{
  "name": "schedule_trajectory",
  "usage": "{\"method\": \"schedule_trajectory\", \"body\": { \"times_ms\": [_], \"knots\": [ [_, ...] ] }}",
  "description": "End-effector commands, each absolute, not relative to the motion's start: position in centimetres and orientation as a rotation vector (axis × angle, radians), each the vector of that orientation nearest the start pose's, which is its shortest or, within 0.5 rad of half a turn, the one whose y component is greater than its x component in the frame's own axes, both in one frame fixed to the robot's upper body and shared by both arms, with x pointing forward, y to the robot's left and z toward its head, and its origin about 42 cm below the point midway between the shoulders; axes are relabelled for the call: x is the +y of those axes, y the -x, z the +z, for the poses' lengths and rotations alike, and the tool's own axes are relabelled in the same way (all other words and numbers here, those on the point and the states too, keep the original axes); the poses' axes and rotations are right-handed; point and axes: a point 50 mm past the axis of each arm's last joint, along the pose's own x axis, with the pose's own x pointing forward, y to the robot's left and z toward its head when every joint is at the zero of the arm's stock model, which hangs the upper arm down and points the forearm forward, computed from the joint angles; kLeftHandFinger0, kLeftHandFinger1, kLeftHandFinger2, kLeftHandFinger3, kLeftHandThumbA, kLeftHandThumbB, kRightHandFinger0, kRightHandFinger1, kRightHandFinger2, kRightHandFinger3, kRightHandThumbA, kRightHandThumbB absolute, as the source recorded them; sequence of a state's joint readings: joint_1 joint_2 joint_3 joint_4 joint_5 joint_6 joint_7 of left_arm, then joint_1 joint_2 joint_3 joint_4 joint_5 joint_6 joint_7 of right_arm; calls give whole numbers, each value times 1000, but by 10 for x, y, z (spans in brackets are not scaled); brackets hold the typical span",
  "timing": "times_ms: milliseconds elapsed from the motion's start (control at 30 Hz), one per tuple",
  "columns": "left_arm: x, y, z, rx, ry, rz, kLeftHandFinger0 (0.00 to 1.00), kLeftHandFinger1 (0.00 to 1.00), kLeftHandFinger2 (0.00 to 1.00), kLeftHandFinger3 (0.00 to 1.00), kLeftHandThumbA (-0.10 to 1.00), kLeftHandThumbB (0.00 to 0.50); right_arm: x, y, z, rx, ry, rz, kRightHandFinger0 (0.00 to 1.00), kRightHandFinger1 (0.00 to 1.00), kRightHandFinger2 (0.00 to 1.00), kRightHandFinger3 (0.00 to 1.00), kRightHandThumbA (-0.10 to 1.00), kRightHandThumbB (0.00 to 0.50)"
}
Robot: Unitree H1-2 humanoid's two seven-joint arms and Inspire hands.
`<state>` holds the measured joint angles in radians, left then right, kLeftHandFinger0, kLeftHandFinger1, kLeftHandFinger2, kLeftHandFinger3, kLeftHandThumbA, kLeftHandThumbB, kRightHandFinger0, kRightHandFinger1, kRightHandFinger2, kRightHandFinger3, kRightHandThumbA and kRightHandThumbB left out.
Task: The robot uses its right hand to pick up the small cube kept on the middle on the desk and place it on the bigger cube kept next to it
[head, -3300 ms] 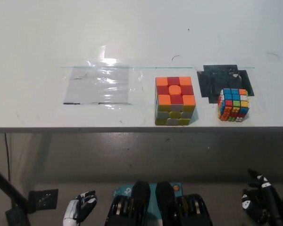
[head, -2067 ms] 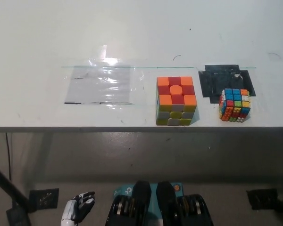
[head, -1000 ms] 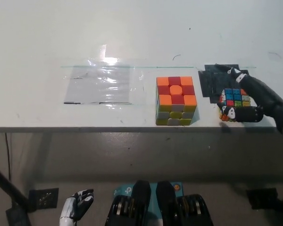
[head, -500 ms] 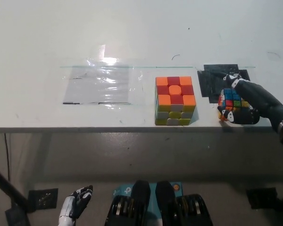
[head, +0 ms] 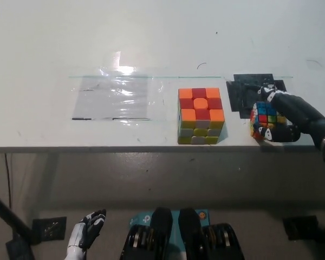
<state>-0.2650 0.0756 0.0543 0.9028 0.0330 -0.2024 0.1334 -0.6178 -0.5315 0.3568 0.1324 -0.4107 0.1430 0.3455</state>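
- Your black right hand (head: pixel 279 116) is wrapped around the small cube (head: pixel 262 119), with fingers over its far side and its near side, so it is grasping it.
- The small cube sits at the right of the desk (head: pixel 151 38), close to the near edge, partly over a black patch (head: pixel 244 95) on the surface.
- You cannot tell from this view whether the small cube is lifted or resting on the desk.
- The bigger cube (head: pixel 201 115) stands left of the small one, near the desk's near edge, with an orange and red top; the two are apart.
- A clear plastic sheet (head: pixel 114 97) lies flat further left.
- Your white left hand (head: pixel 86 230) hangs low at the lower left, below the desk, fingers loose and holding nothing.
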Motion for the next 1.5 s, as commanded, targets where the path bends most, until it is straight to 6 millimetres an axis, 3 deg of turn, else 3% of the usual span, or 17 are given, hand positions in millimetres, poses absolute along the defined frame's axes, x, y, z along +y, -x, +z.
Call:
{"method": "schedule_trajectory", "body": {
  "times_ms": [0,200,333,400,467,533,633,700,800,867,900,1133,1233,1333,1400,1433,1467],
  "knots": [
    [253,-332,-27,376,-150,136,901,824,825,772,716,59,-257,-451,284,-216,1154,433,1000,1000,1000,1000,545,448],
    [253,-337,-24,374,-133,133,901,837,832,817,723,64,-261,-452,271,-183,1163,449,1000,1000,1000,1000,509,417],
    [252,-340,-21,369,-125,137,857,790,792,754,710,65,-263,-456,266,-152,1168,442,1000,1000,1000,1000,518,404],
    [252,-345,-20,370,-144,138,945,866,882,868,761,102,-266,-458,261,-108,1148,449,1000,1000,1000,1000,483,404],
    [252,-345,-19,369,-139,134,945,853,868,851,758,89,-266,-458,258,-97,1147,456,1000,1000,1000,1000,485,412],
    [252,-345,-19,367,-142,126,998,914,943,962,804,95,-268,-460,249,-89,1151,481,1000,1000,1000,1000,513,438],
    [253,-346,-18,357,-118,123,853,772,779,747,775,70,-268,-461,244,-67,1139,490,1000,1000,1000,1000,518,445],
    [254,-349,-15,357,-109,126,867,796,811,800,781,83,-267,-462,245,-75,1148,488,1000,1000,1000,1000,528,442],
    [253,-356,-12,342,-127,130,856,776,766,715,765,89,-273,-462,235,-60,1144,468,1000,1000,1000,1000,490,424],
    [253,-358,-10,342,-134,121,877,798,787,748,795,108,-275,-463,230,-49,1141,471,1000,1000,1000,1000,474,415],
    [253,-359,-10,329,-123,120,818,743,731,690,778,107,-274,-464,226,-40,1157,473,1000,1000,1000,1000,486,414],
    [256,-367,-3,317,-159,119,904,817,827,809,838,123,-268,-471,221,-49,1279,476,1000,1000,1000,1000,347,342],
    [256,-370,-2,312,-167,116,841,764,757,694,844,114,-268,-471,220,-82,1338,481,1000,1000,1000,1000,332,337],
    [257,-374,1,287,-171,108,840,763,740,673,859,110,-268,-472,221,-118,1411,473,809,993,1000,1000,307,337],
    [257,-376,2,285,-174,107,836,761,744,674,869,108,-268,-473,221,-130,1443,467,608,703,939,1000,320,320],
    [257,-378,3,283,-180,106,836,764,748,678,873,109,-268,-473,222,-139,1454,460,561,641,895,1000,319,321],
    [257,-378,4,289,-192,108,910,831,817,760,887,110,-267,-474,220,-175,1480,448,478,551,829,1000,271,272]
  ]
}}
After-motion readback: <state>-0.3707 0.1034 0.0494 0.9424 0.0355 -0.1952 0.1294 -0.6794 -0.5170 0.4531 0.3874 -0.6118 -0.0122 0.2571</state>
